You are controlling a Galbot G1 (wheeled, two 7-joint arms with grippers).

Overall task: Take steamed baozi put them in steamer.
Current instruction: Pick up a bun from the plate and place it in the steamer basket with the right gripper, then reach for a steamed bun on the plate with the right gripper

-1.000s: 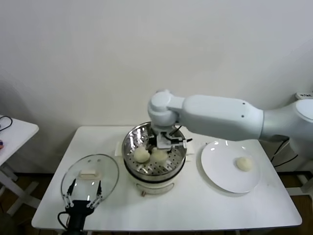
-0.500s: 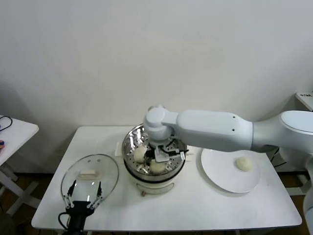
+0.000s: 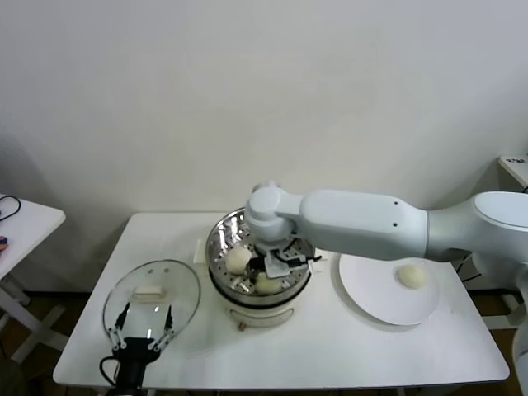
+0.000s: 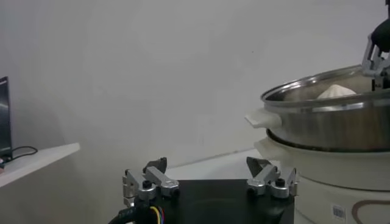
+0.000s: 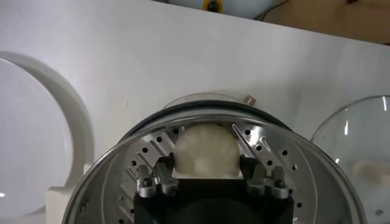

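The steel steamer (image 3: 216, 247) stands mid-table on its white base. One baozi (image 3: 238, 260) lies on its perforated tray. My right gripper (image 3: 271, 276) reaches down into the pot and is shut on a second baozi (image 3: 268, 285). In the right wrist view the fingers (image 5: 163, 173) press both sides of that bun (image 5: 206, 149), low over the tray (image 5: 109, 167). A third baozi (image 3: 412, 276) lies on the white plate (image 3: 371, 289). A fourth is not visible. My left gripper (image 3: 139, 334) waits open at the table's front left, also seen in its own wrist view (image 4: 207, 170).
A round glass lid (image 3: 153, 289) with a white handle lies flat left of the steamer, under my left gripper. A small white side table (image 3: 25, 223) stands off to the left. The wall is close behind the table.
My right gripper has moved lower into the steamer and toward its front, carrying the bun down to the tray. The left arm has not moved.
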